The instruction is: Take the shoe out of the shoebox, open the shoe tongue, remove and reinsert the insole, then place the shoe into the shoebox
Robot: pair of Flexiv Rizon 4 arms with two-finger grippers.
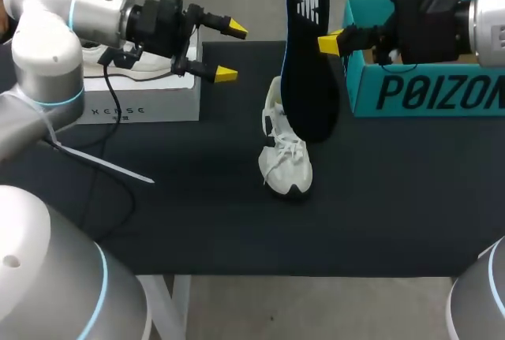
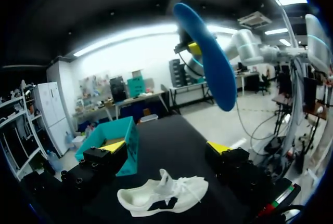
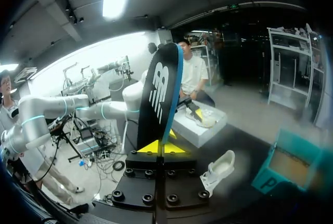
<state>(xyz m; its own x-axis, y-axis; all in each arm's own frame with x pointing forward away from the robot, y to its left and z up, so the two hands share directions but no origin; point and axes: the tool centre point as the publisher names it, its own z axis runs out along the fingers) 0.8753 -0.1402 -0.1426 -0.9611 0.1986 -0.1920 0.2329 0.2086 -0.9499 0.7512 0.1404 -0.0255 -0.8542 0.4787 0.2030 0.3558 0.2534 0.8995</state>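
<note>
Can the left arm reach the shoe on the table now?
Probably yes: the left gripper is open, nothing lies between it and the shoe, though the right gripper holds the insole above it.

The dark insole (image 1: 309,56) is held upright in the right jaws above the white shoe (image 1: 284,151) laid on the black table (image 1: 197,198); the left jaws are parted.

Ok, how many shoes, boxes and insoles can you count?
Shoes: 2 (table shoe, spare shoe on white box)
Boxes: 2 (teal shoebox, white box)
Insoles: 1 (insole in right gripper)
Total: 5
</note>
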